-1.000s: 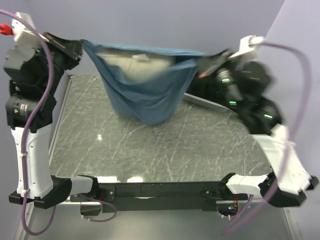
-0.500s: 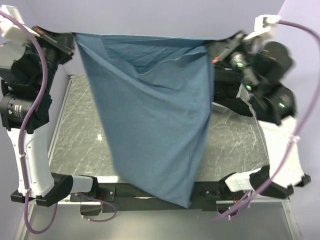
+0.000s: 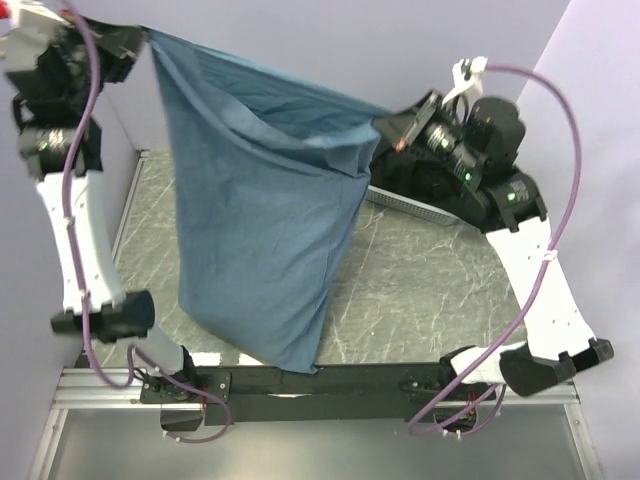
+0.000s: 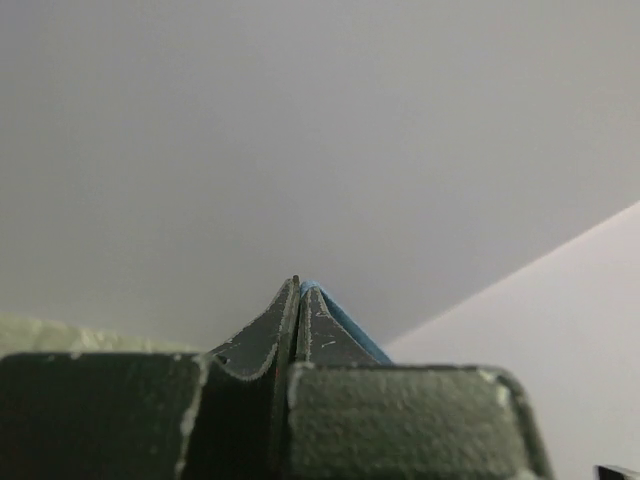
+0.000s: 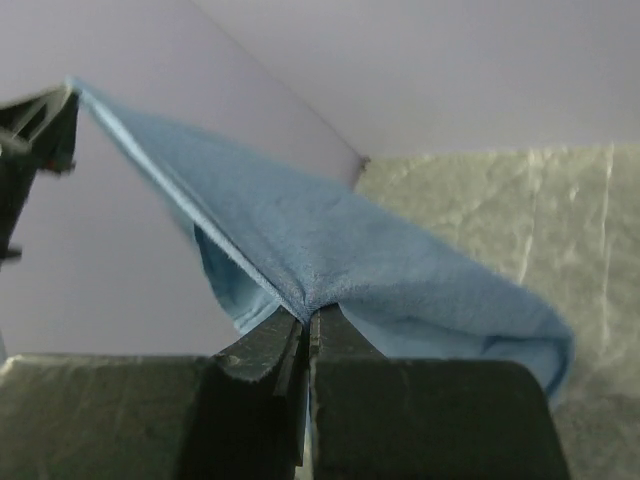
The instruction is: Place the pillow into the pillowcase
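The dusty-blue pillowcase (image 3: 260, 230) hangs in the air as a long sack, its top edge stretched between both grippers and its bottom corner low near the table's front. My left gripper (image 3: 140, 38) is high at the upper left, shut on one top corner; in the left wrist view (image 4: 298, 285) a sliver of blue pillowcase (image 4: 345, 325) shows beside its fingers. My right gripper (image 3: 385, 122) sits lower at the right, shut on the other corner (image 5: 310, 315), with pillowcase (image 5: 400, 270) spreading away from it. The pillow is hidden.
A grey marble-patterned table (image 3: 430, 290) lies below, with the perforated rim of a grey basket under the right arm. Lilac walls close in at the back and sides. The arms' black base rail (image 3: 330, 380) runs along the near edge.
The case was bunched with a pale shape in its mouth, then dropped to full length. Since then the left gripper has risen, the right has dropped, and the top edge now slants.
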Motion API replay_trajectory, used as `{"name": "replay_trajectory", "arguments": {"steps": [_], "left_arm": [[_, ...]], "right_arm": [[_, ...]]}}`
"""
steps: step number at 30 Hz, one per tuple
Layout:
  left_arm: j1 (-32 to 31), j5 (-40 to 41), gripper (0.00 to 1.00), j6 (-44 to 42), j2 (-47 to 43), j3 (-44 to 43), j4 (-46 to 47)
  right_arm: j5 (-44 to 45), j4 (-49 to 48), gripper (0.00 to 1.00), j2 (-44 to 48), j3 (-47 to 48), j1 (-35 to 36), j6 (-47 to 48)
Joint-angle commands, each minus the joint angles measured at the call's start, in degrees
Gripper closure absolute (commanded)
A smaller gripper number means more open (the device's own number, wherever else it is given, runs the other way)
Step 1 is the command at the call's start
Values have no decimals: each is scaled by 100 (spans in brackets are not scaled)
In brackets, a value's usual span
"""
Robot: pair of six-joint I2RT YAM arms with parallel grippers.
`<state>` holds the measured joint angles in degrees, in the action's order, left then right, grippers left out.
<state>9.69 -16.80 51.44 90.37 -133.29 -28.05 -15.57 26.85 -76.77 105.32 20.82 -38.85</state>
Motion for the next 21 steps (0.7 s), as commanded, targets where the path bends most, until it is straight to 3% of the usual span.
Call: {"name": "replay_trajectory", "arguments": {"steps": [1,3,6,8,10,13,17,21], "left_arm": [[428,-51,99,516,157,-215,1055],[428,-192,99,665,261,-319,1126],[201,-684,99,789,630,-452,1162],[-369,-737,99,290,938,-452,735],[-1027,-623,99,-315,1157,-199,451],[-1836,-386,99,-782,1168,677,265],[-2603,79,99,-1127,1167,1402,230],[-3244,413,99,-1408,1352,1664,-51]], "right_arm": [[414,-330,100,829,-1098,-62,-97],[1368,-120,100,997,-1819,894,35],[2154,-993,100,1576,-3724,1950,-165],[2739,-1313,100,1797,-4930,2424,-403],[3382,-1507,100,1676,-5597,3531,-535],[4052,-1587,100,1176,-5943,4622,-851],[4062,-1578,100,752,-6023,5080,-1160],[4676,-624,100,1048,-6023,5301,-1597]]}}
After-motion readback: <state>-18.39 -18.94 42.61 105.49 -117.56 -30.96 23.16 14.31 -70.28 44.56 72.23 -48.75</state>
